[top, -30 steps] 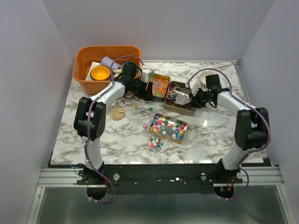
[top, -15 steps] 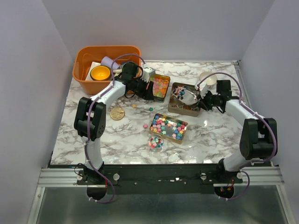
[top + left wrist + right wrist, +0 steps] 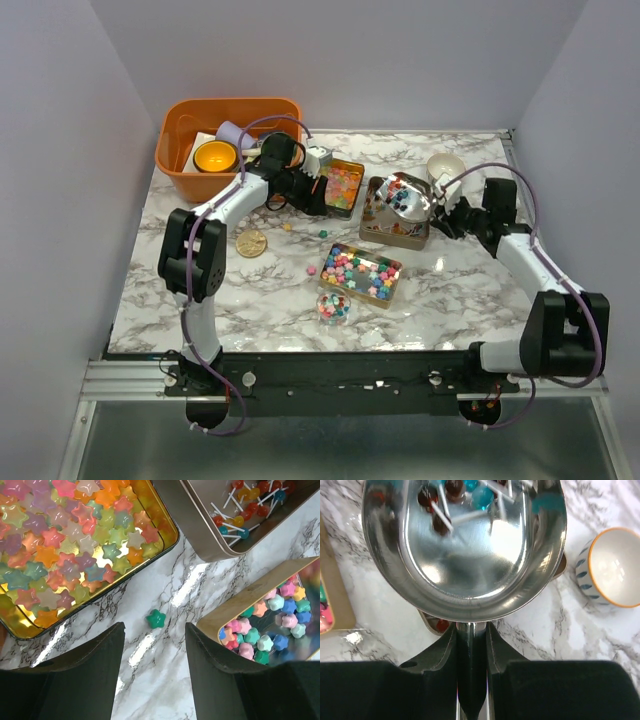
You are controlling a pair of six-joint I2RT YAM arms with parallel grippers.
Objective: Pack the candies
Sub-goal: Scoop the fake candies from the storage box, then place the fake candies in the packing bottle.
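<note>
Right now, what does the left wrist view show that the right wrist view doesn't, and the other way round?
Left wrist only: the tin of pastel star candies and a loose green star candy on the marble tabletop. Right wrist only: the steel scoop gripped in the right hand, and a white bowl. Both: lollipops, the tin of bright star candies and the marble.

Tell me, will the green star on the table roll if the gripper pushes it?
Probably it slides rather than rolls: the green star lies flat with blunt points. The glossy marble table looks slick, so it may skid far. Being small, it seems light.
</note>
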